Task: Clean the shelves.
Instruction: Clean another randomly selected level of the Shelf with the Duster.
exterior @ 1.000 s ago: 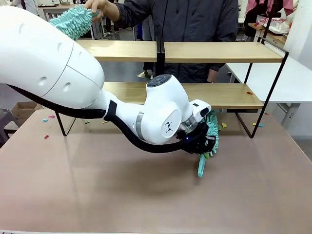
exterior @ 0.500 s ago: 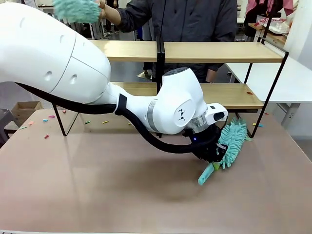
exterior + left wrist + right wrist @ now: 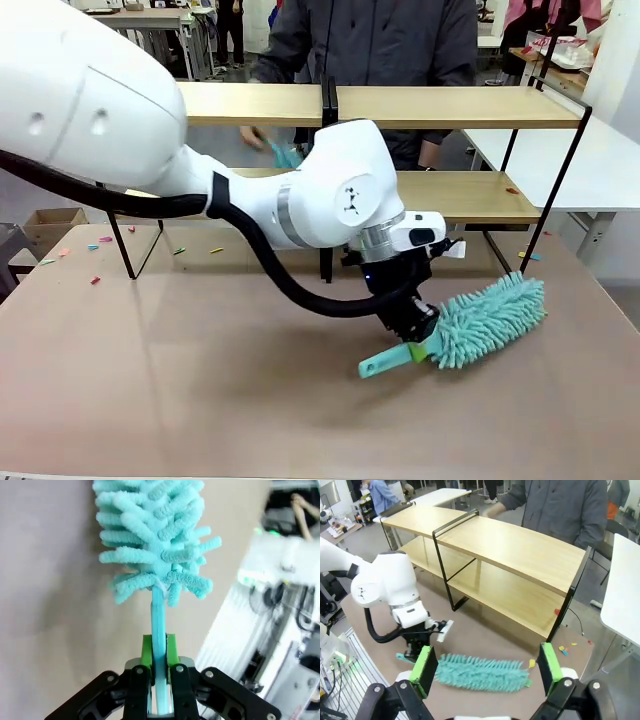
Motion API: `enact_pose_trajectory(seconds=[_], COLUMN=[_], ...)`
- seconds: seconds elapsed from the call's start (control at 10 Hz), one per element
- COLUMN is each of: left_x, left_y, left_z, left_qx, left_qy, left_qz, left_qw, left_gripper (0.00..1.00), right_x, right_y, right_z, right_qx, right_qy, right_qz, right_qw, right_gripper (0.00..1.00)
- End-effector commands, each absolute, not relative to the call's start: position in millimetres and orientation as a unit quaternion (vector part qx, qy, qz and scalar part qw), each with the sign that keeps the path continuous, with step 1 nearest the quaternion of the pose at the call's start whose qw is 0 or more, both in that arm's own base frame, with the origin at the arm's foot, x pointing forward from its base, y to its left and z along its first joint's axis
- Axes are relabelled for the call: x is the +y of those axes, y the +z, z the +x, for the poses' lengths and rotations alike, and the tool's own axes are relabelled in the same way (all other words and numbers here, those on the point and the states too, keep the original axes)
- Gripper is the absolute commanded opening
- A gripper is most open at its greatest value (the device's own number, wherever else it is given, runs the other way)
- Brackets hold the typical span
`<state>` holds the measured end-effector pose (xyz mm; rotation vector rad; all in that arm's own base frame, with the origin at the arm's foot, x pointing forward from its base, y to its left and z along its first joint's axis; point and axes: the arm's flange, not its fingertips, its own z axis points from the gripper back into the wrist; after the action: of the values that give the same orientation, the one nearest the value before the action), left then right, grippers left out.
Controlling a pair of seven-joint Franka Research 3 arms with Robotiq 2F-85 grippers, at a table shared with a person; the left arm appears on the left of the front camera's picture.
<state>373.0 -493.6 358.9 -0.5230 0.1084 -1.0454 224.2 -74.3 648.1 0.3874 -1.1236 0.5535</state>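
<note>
My duster (image 3: 487, 322) lies nearly flat just above the brown table (image 3: 150, 380), its fluffy teal head aimed at the right end of the shelves (image 3: 440, 105), the two-tier wooden rack standing across the table's far side. I judge the main risk is a snag: swinging the head toward the lower board could catch it on the black frame leg (image 3: 553, 190) and twist the thin handle out of my grip. The person's hand (image 3: 252, 137) also works between the boards, so I could collide there. My left gripper (image 3: 159, 652) is pressed tight on the handle. My right gripper (image 3: 485, 667) hangs spread wide, empty, above the duster.
</note>
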Motion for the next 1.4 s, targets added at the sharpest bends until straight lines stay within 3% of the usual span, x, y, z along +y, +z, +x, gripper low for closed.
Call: enact_pose_trajectory(seconds=[0.0, 0.5, 0.8, 1.0, 1.1, 1.2, 1.3], left_x=[-444.7, -316.7, -242.7, -205.0, -186.4, -215.3, -215.3], left_y=[373.8, 429.6, 439.3, 437.9, 436.3, 460.8, 460.8], left_z=[346.8, 307.1, 275.4, 257.2, 252.9, 292.3, 292.3], left_qx=[0.105, -0.003, -0.085, -0.097, -0.131, -0.094, -0.094], left_qy=[-0.550, -0.480, -0.406, -0.381, -0.303, -0.388, -0.388], left_qz=[-0.317, -0.341, -0.336, -0.340, -0.350, -0.339, -0.339], left_qw=[0.766, 0.808, 0.846, 0.854, 0.876, 0.852, 0.852], left_gripper=[0.00, 0.00, 0.00, 0.00, 0.00, 0.00, 0.00], right_x=[-74.3, -74.3, -74.3, -74.3, -74.3, -74.3, -74.3], right_y=[648.3, 648.3, 648.3, 648.3, 648.3, 648.3, 648.3], right_z=[224.0, 224.0, 224.0, 224.0, 224.0, 224.0, 224.0], right_qx=[-0.524, -0.524, -0.524, -0.524, -0.524, -0.524, -0.524], right_qy=[0.260, 0.260, 0.260, 0.260, 0.260, 0.260, 0.260], right_qz=[0.185, 0.185, 0.185, 0.185, 0.185, 0.185, 0.185], right_qw=[0.789, 0.789, 0.789, 0.789, 0.789, 0.789, 0.789], right_gripper=[1.00, 1.00, 1.00, 1.00, 1.00, 1.00, 1.00])
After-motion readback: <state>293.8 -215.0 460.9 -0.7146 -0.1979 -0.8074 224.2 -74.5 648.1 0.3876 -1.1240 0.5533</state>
